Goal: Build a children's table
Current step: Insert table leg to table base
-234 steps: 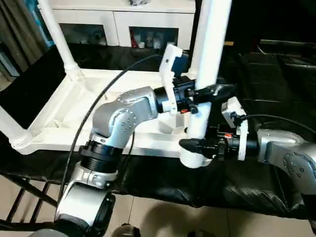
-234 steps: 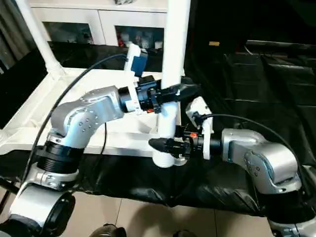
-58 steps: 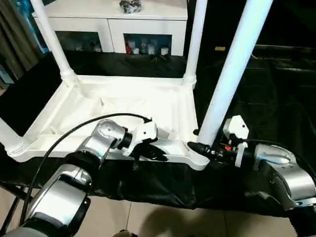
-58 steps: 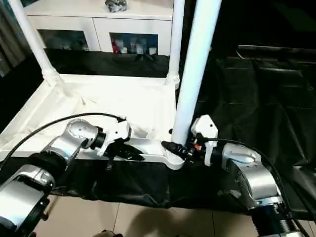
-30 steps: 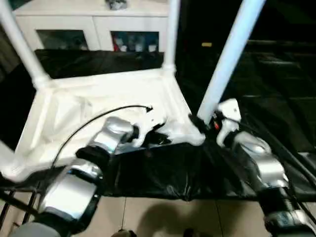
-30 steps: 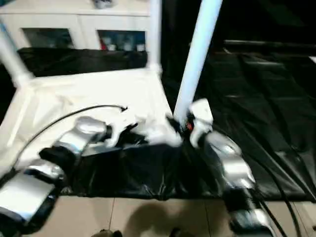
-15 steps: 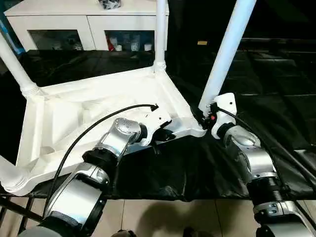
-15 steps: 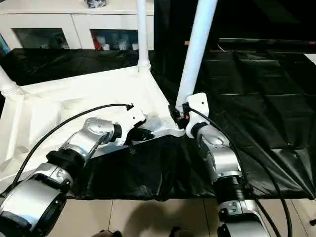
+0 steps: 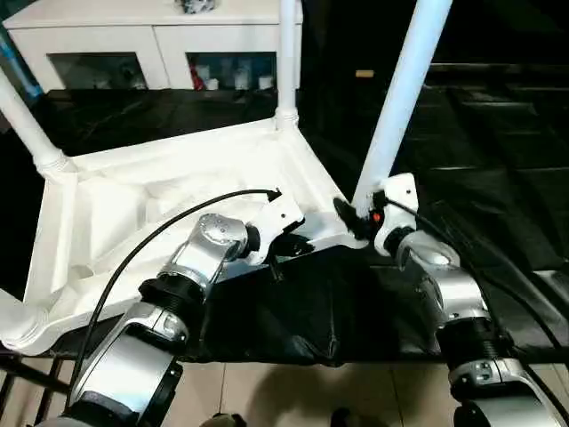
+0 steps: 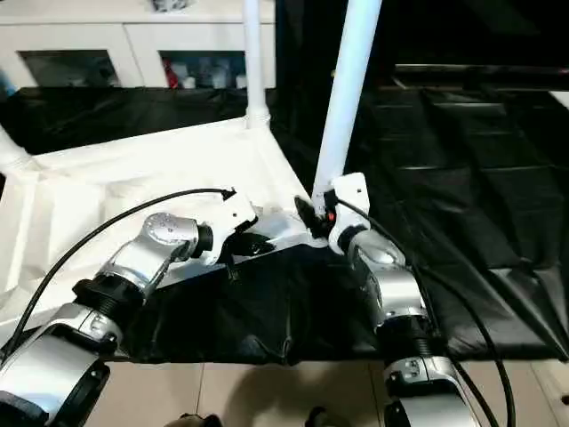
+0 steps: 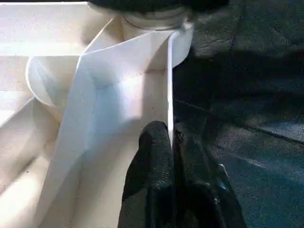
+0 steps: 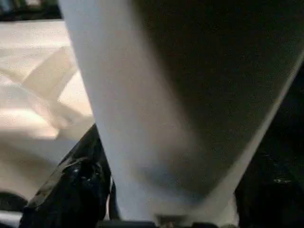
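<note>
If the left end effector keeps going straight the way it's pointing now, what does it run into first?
The left end effector, pinched on the tabletop's edge wall, points along that wall at the corner socket holding the near leg. That socket likely comes first.

Overhead light bright on white plastic table underside point(image 9: 178, 191), black plastic sheet point(image 9: 498, 133) glossy w/ glare; right wrist view blurred.

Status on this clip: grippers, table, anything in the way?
Left gripper shut on upturned white plastic tabletop's rim. Right gripper at nearest white tubular leg's base, grip unclear. Nothing obstructing.
</note>
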`<state>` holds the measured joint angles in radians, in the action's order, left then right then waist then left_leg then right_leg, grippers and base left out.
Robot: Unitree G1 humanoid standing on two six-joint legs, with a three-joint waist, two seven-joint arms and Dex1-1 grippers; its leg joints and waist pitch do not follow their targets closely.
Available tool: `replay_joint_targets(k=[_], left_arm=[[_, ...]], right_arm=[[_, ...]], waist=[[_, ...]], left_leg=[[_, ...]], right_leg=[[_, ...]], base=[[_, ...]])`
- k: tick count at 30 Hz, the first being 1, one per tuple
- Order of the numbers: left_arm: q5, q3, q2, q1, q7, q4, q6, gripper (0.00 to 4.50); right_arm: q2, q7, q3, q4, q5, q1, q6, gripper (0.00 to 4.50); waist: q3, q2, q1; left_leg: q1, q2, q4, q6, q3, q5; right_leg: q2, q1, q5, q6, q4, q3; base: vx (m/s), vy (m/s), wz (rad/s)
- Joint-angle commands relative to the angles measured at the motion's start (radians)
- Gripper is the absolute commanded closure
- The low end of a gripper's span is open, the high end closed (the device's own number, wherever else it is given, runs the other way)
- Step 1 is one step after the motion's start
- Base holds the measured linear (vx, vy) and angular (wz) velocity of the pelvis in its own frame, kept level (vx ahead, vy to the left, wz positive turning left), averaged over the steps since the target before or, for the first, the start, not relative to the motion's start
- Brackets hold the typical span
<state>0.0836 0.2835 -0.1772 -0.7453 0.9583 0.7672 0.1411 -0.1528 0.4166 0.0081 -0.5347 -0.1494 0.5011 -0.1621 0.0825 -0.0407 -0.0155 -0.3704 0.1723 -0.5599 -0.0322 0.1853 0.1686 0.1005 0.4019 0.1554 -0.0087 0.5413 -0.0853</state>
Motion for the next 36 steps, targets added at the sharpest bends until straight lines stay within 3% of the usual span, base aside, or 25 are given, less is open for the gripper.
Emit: replay_joint_targets(k=[1, 3, 5, 6, 8, 10, 15, 16, 19, 24, 30, 36], left_arm=[[-0.061, -0.010, 0.026, -0.015, 0.027, -0.075, -0.054, 4.50], [-0.065, -0.009, 0.022, -0.012, 0.042, -0.076, -0.064, 4.50], [-0.066, -0.006, 0.017, -0.009, 0.060, -0.080, -0.070, 4.50], [-0.068, -0.005, 0.011, -0.006, 0.077, -0.082, -0.073, 4.50], [-0.069, -0.003, 0.003, -0.002, 0.097, -0.084, -0.080, 4.50], [-0.075, 0.002, -0.014, 0.003, 0.154, -0.082, -0.108, 4.50], [-0.089, 0.008, -0.037, 0.010, 0.241, -0.081, -0.126, 4.50], [-0.087, 0.013, -0.045, 0.010, 0.262, -0.076, -0.142, 4.50], [-0.084, 0.016, -0.064, 0.006, 0.309, -0.061, -0.169, 4.50], [-0.089, 0.017, -0.074, 0.002, 0.354, -0.060, -0.169, 4.50], [-0.087, 0.008, -0.077, -0.001, 0.378, -0.049, -0.180, 4.50], [-0.091, -0.002, -0.082, 0.006, 0.388, -0.045, -0.185, 4.50]], right_arm=[[0.016, 0.078, 0.066, -0.016, 0.003, -0.021, -0.013, 0.98], [0.003, 0.103, 0.075, 0.005, 0.003, -0.028, -0.013, 0.80], [-0.015, 0.143, 0.087, 0.033, -0.002, -0.040, -0.010, 0.80], [-0.033, 0.182, 0.097, 0.062, -0.008, -0.053, -0.011, 0.80], [-0.058, 0.231, 0.106, 0.097, -0.019, -0.069, -0.011, 0.80], [-0.115, 0.343, 0.115, 0.170, -0.055, -0.108, -0.012, 0.80], [-0.197, 0.484, 0.134, 0.252, -0.083, -0.150, -0.038, 0.80], [-0.221, 0.525, 0.144, 0.273, -0.087, -0.160, -0.048, 0.80], [-0.295, 0.633, 0.179, 0.329, -0.103, -0.186, -0.090, 0.80], [-0.339, 0.691, 0.208, 0.334, -0.085, -0.183, -0.106, 0.95], [-0.355, 0.730, 0.210, 0.346, -0.100, -0.188, -0.127, 1.45], [-0.326, 0.725, 0.184, 0.346, -0.138, -0.239, -0.124, 1.71]], waist=[[-0.064, 0.019, -0.006], [-0.066, 0.017, -0.017], [-0.068, 0.020, -0.023], [-0.069, 0.018, -0.025], [-0.072, 0.018, -0.029], [-0.078, 0.014, -0.037], [-0.087, 0.011, -0.054], [-0.085, 0.005, -0.055], [-0.080, 0.009, -0.061], [-0.073, 0.008, -0.069], [-0.074, 0.012, -0.070], [-0.078, 0.004, -0.076]], left_leg=[[0.011, 0.051, 0.071, 0.037, -0.018, 0.344], [0.015, 0.051, 0.065, 0.056, -0.011, 0.304], [0.010, 0.051, 0.063, 0.061, -0.009, 0.268], [0.013, 0.051, 0.061, 0.063, -0.006, 0.259], [0.014, 0.051, 0.058, 0.073, -0.005, 0.242], [0.006, 0.054, 0.051, 0.111, -0.003, 0.168], [0.004, 0.057, 0.038, 0.152, 0.001, 0.089], [0.002, 0.057, 0.037, 0.155, 0.001, 0.099], [0.006, 0.058, 0.040, 0.138, 0.001, 0.157], [0.010, 0.060, 0.047, 0.077, -0.001, 0.239], [0.008, 0.059, 0.046, 0.069, -0.003, 0.240], [0.003, 0.058, 0.043, 0.081, -0.004, 0.215]], right_leg=[[0.064, -0.038, 0.376, -0.201, -0.065, 0.050], [0.062, -0.035, 0.377, -0.205, -0.063, 0.050], [0.059, -0.040, 0.349, -0.204, -0.056, 0.050], [0.057, -0.035, 0.330, -0.211, -0.052, 0.053], [0.054, -0.040, 0.300, -0.217, -0.048, 0.052], [0.049, -0.047, 0.190, -0.239, -0.031, 0.055], [0.043, -0.047, 0.041, -0.285, -0.008, 0.054], [0.045, -0.044, 0.057, -0.289, -0.010, 0.053], [0.044, -0.043, 0.142, -0.276, -0.020, 0.053], [0.047, -0.037, 0.288, -0.235, -0.033, 0.059], [0.049, -0.035, 0.307, -0.223, -0.034, 0.060], [0.048, -0.038, 0.246, -0.238, -0.028, 0.058]], base=[[0.000, 0.000, 0.00], [0.000, 0.000, 0.00], [0.000, 0.000, 0.00], [0.000, 0.000, 0.00], [0.000, 0.000, 0.00], [0.025, -0.008, 0.02], [0.000, 0.000, 0.00], [0.000, 0.000, 0.00], [0.000, 0.000, 0.00], [0.000, 0.000, 0.00], [0.000, 0.000, 0.00], [0.000, 0.000, 0.00]])
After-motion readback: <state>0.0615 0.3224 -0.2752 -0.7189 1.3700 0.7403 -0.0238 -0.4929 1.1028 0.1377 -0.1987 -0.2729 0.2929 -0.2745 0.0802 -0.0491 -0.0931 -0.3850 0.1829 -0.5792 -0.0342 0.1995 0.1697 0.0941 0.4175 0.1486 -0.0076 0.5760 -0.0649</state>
